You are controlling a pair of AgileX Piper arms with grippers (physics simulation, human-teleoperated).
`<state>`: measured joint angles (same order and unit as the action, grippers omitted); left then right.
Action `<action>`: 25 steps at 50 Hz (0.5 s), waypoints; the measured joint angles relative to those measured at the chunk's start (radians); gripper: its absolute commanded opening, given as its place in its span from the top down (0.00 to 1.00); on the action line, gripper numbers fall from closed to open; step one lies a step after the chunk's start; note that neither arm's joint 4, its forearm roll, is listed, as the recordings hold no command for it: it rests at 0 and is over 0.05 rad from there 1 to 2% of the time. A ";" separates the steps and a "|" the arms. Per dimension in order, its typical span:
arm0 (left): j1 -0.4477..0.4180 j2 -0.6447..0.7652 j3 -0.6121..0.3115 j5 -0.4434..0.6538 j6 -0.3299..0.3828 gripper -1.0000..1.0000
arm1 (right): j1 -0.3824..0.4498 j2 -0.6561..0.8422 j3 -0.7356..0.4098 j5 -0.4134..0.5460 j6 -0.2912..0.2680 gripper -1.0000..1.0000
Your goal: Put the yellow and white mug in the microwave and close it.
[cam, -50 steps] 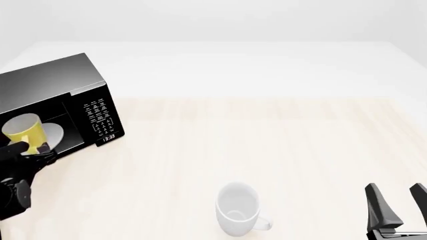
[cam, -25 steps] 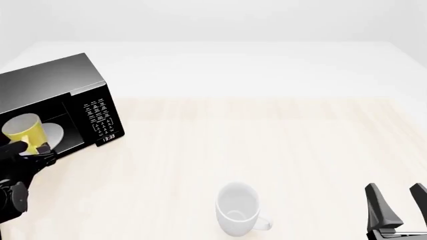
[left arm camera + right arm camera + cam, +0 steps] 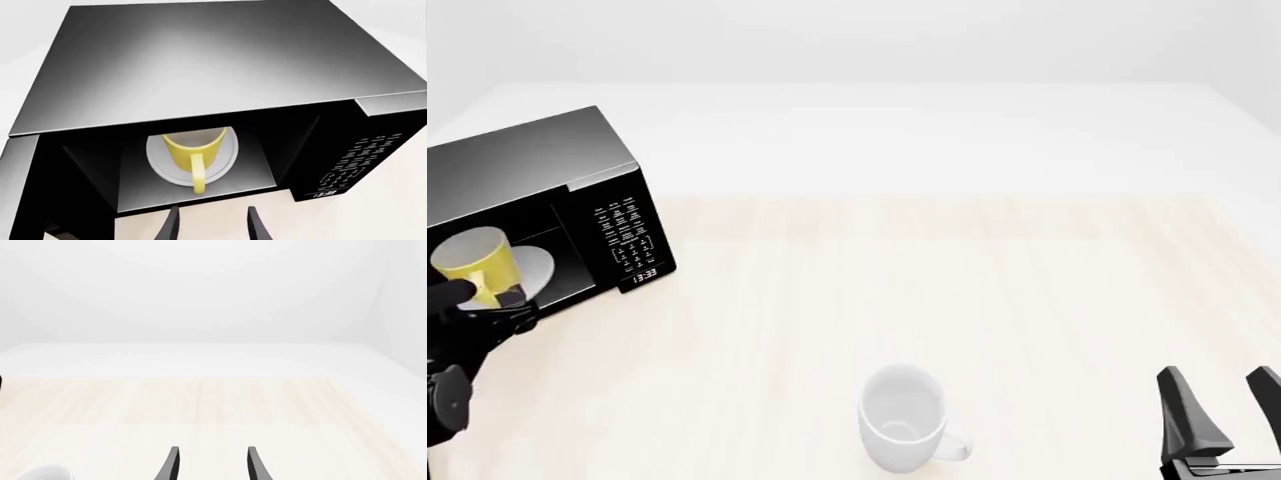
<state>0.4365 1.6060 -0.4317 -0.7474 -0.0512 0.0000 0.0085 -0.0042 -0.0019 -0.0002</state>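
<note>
**A:** ok so where are we at with the yellow and white mug (image 3: 192,154)?

**B:** It's inside the microwave (image 3: 200,80), sitting upright on the round white plate (image 3: 158,160) in the cavity. From the left wrist view we're looking straight in: its long axis runs up and down, rim at the top, and the yellow handle (image 3: 197,175) points out toward the open front, right at our camera. In the front view the same mug (image 3: 475,265) shows at the far left edge with its white inside visible.

**A:** and the microwave itself?

**B:** Door side is open, we can see right into it. It sits at the left end of the counter (image 3: 961,290), turned at an angle, keypad panel (image 3: 627,236) facing the middle of the counter with the clock reading 13:33.

**A:** jaws?

**B:** The left gripper (image 3: 211,225) has its jaws spread apart with nothing between them, hanging just outside the opening, clear of the mug. The right gripper (image 3: 211,465) is the same: jaws apart, holding nothing, low at the near right corner of the counter (image 3: 1228,405).

**A:** anything else lying around?

**B:** Just the white mug (image 3: 904,417), upright near the front middle of the counter, handle to the right, well apart from both grippers.
</note>
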 measured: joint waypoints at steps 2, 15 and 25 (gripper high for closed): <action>-0.002 -0.015 0.004 0.013 0.001 0.00 | 0.000 0.000 0.000 0.000 0.000 0.00; -0.005 -0.116 0.030 0.101 0.008 0.00 | 0.000 0.000 0.000 0.000 0.000 0.00; -0.003 -0.210 0.052 0.181 0.004 0.00 | 0.000 0.000 0.000 0.000 0.000 0.00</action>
<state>0.4333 1.3963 -0.3795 -0.5661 -0.0468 0.0001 0.0086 -0.0042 -0.0019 -0.0001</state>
